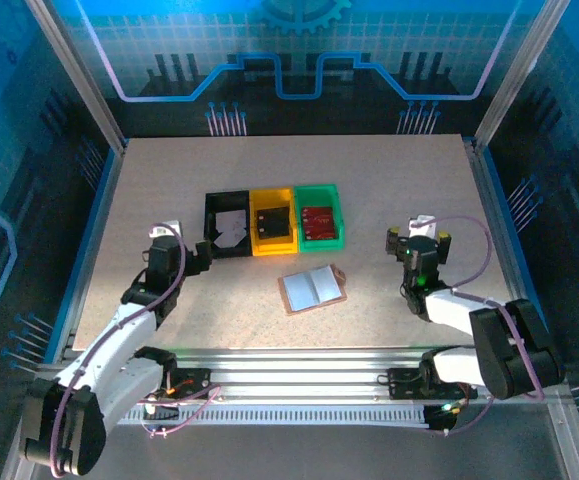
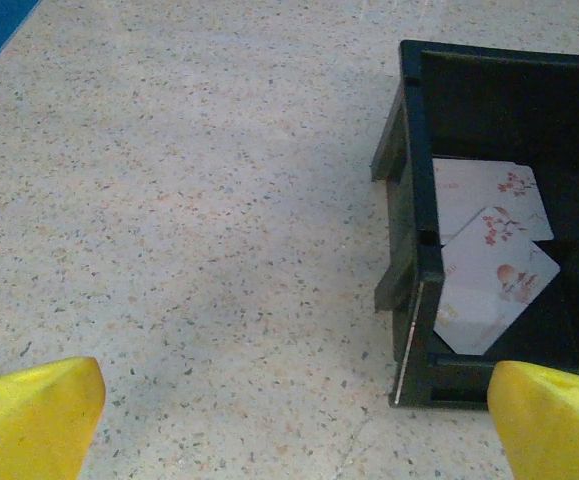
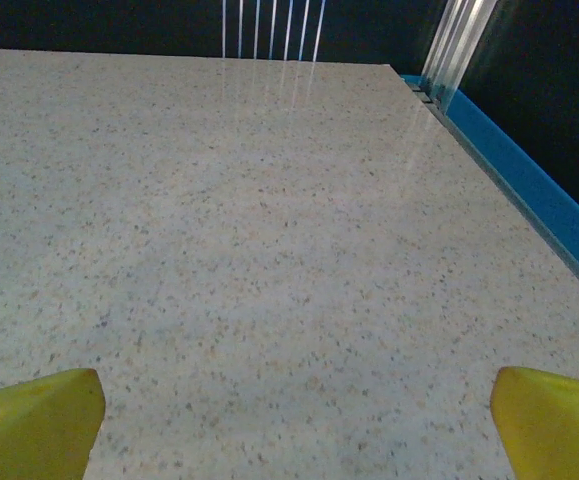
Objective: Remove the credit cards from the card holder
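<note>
The card holder lies open on the table, its pale inside facing up, between the two arms. Two white credit cards with small floral prints lie in the black tray. A dark card lies in the yellow tray, and a red card in the green tray. My left gripper is open over bare table just left of the black tray, holding nothing. My right gripper is open and empty over bare table, right of the card holder.
The three trays stand side by side at mid-table behind the card holder. The table's right edge with a blue rail runs close to my right gripper. Metal frame posts stand at the back corners.
</note>
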